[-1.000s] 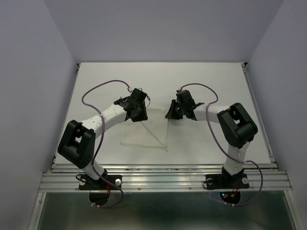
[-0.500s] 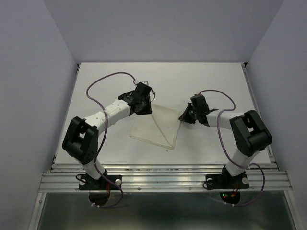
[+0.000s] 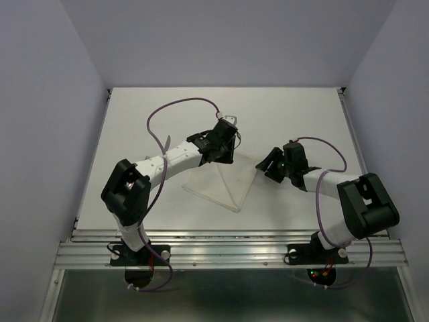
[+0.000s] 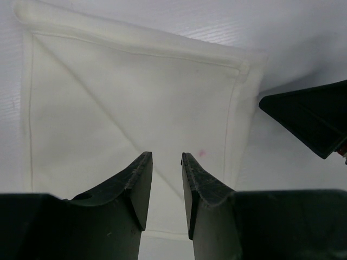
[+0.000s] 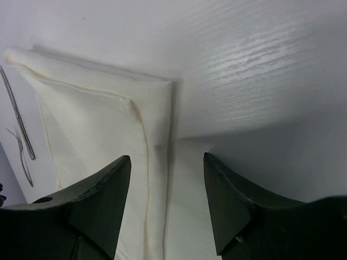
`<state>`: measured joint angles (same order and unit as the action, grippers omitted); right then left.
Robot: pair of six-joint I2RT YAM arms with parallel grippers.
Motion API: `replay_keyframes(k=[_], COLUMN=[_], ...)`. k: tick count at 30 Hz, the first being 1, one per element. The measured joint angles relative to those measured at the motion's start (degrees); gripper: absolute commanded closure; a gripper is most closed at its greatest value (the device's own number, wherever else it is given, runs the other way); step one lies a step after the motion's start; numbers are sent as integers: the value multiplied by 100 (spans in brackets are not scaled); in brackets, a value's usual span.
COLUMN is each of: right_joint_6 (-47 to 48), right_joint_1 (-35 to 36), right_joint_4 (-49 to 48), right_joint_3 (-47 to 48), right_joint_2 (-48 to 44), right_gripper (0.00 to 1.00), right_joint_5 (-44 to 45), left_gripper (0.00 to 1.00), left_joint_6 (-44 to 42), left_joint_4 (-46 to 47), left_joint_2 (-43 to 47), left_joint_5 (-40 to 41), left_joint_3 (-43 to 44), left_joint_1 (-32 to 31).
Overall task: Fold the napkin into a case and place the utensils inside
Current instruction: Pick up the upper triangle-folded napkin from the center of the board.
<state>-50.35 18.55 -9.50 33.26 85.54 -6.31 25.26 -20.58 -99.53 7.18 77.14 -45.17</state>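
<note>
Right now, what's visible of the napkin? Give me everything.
The napkin is a thin white sheet with a stitched hem, folded into layers, with a diagonal crease across the top. It lies flat on the table between the grippers. A faint pink speck sits beside the crease. The left gripper is above it, the right gripper at its right corner; both stand open and neither clamps it.

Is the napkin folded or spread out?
Folded. The napkin shows stacked layers along its edge and a diagonal crease across it.
</note>
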Motion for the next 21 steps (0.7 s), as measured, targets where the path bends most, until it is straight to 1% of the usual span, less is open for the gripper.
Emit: replay_keyframes(k=[5,7,9,11,14,16,17,18,21], right_joint_6=[208,286,380,433,494,509,507,505,487], right_joint_1=[-59,-59,-59,-59,-59,-52,-52,-52,-52], right_joint_4=[-149,-247,-345,-420,-492,-535,-564,-590,-664], right_joint_3=[214,407,564,597,658,691,702,713,721], right_joint_2=[271,518,706,785,885,946,973,999,1051], right_gripper=[36,36,37,37,37,38,39,39,39], right_joint_5=[-249,-330,-398,-485,-623,-664,-684,-702,-748], left_gripper=[61,64,64,64,59,55,53,47,43], left_joint_6=[9,7,0,-46,-138,-186,-214,-227,-245], left_joint_4=[103,109,155,330,522,514,516,516,470], left_joint_2=[70,70,70,85,188,238,267,282,308], left_joint_5=[26,4,-131,-518,-997,-1080,-1091,-1034,-769], left_joint_3=[-289,-321,-352,-452,-752,-868,-929,-966,-1029], left_joint_1=[-7,15,17,-7,-181,-400,-588,-748,-1220])
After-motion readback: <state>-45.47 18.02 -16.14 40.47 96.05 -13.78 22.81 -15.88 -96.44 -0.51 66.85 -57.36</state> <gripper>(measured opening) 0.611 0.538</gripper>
